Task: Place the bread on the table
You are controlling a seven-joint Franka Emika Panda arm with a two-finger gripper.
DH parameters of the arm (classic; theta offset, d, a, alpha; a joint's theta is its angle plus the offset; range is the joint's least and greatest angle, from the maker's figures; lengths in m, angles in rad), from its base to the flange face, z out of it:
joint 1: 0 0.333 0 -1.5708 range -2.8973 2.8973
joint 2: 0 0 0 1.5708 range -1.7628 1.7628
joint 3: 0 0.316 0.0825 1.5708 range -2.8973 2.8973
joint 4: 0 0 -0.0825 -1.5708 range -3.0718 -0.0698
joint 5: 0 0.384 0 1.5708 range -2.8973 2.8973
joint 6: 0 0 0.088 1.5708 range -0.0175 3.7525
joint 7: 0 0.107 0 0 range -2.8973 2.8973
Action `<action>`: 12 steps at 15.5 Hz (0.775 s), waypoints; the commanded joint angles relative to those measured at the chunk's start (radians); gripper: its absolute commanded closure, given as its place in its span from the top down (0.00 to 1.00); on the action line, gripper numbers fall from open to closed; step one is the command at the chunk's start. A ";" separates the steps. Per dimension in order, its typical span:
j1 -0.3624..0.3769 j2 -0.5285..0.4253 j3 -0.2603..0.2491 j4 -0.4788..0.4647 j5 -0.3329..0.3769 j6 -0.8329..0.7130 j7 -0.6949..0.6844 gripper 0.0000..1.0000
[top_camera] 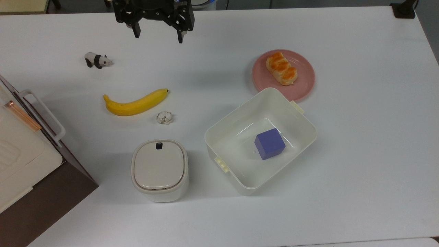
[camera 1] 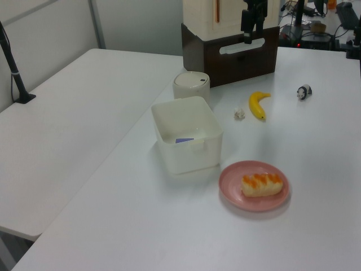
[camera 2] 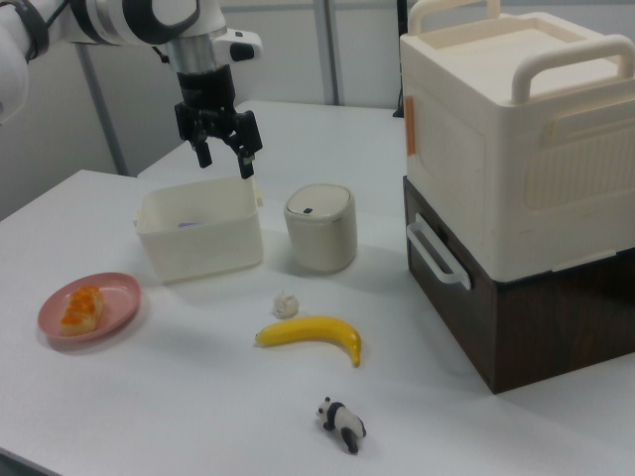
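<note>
Currently my jaws [top_camera: 158, 35] are spread wide and hold nothing, suspended above the surface [top_camera: 360, 164] near the top view's upper edge, well apart from the bread [top_camera: 281, 68]. My bread lies on the round pink plate [top_camera: 305, 85], toward the plate's upper left in the top view, its glazed top facing up. The plate sits just beside the far corner of the white tub [top_camera: 236, 171], which contains a blue cube [top_camera: 269, 143]. To the top view's left of the tub stands a lidded cream container [top_camera: 159, 169]. Above it lie a small crumpled white object [top_camera: 165, 117] and a banana [top_camera: 135, 103], close together but apart. A panda figurine [top_camera: 97, 60] stands nearer my jaws. In the right view, a cream box [camera 2: 516, 129] rests on a dark brown base [camera 2: 536, 317].
</note>
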 commanded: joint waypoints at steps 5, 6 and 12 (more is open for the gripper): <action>0.008 -0.002 -0.016 0.011 0.021 -0.028 0.013 1.00; 0.008 -0.002 -0.014 0.011 0.021 -0.028 0.013 1.00; 0.006 -0.002 -0.016 0.012 0.021 -0.027 0.005 1.00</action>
